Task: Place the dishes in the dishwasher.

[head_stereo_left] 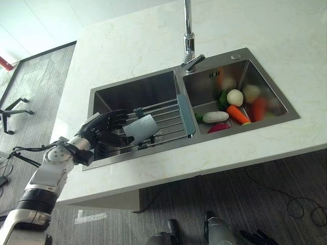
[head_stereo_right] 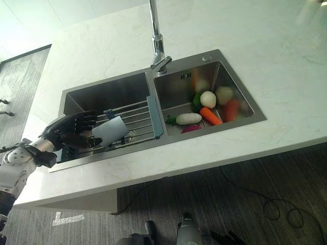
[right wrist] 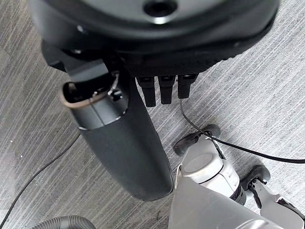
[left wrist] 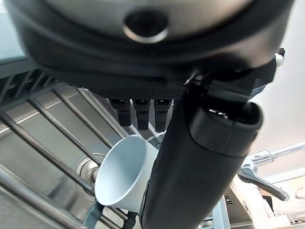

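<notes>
Pale blue-grey and smooth, the small plastic cup (head_stereo_left: 141,127) lies on its side on the wire drying rack (head_stereo_left: 164,121) that spans the left basin of the steel double sink (head_stereo_left: 127,92), toward the worktop's (head_stereo_left: 153,35) front left part. In my left wrist view its open mouth points down and to the left, away from my palm, and the rim looks thin and round.

My left robot hand (head_stereo_left: 104,128) is right at the cup. Its fingers are straight and open beside the upper side and the thumb comes in from below, so I judge it has not yet closed around the cup's body, though the contact of the thumb pad is hard to make out. I reckon the cup is light, stiff and rather slick, so it could spin or slip out of a loose grip; taking it round the middle of the wall, thumb opposite the fingers, seems safer than pinching the rim. It should not break easily, but a hard squeeze might make it pop free.

Beside the rack, the right basin holds a white radish (head_stereo_left: 215,117), an orange carrot (head_stereo_left: 237,114), a pale round vegetable (head_stereo_left: 235,97) and some greens. The chrome tap (head_stereo_left: 189,43) stands at the back edge between the basins.

My right robot hand (right wrist: 138,143) hangs above the grey carpet floor (right wrist: 43,157), its fingers relaxed and holding nothing.
</notes>
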